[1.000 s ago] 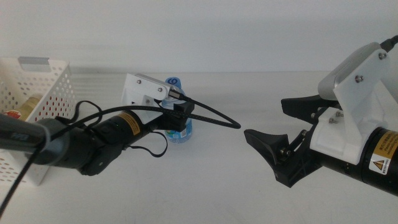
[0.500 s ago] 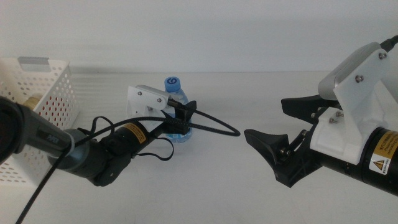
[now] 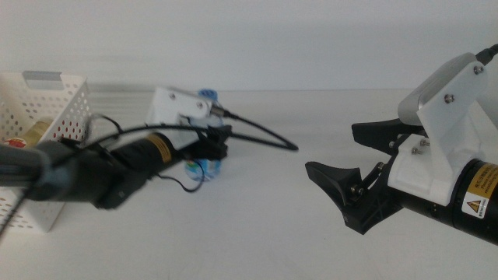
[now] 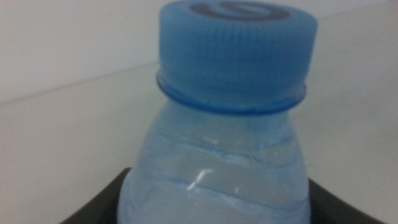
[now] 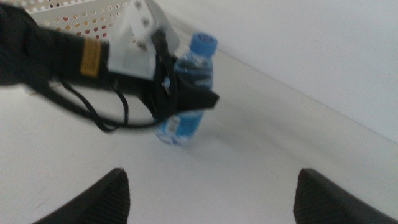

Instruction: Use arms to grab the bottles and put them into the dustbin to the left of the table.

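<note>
The small, light, thin-walled water bottle (image 3: 204, 159) is being pinched around its body by the left end effector (image 3: 210, 149); the right end effector (image 3: 342, 159) is being held spread.

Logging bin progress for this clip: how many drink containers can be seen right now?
2. A blue-capped water bottle is gripped by the left gripper mid-table; a second container shows inside the dustbin, largely hidden. Others may lie unseen there. The right gripper waits open.

Small clear water bottle (image 3: 204, 159), blue-capped, tilts between the left arm's fingers (image 5: 199, 99) near the dustbin (image 3: 47, 117).
</note>
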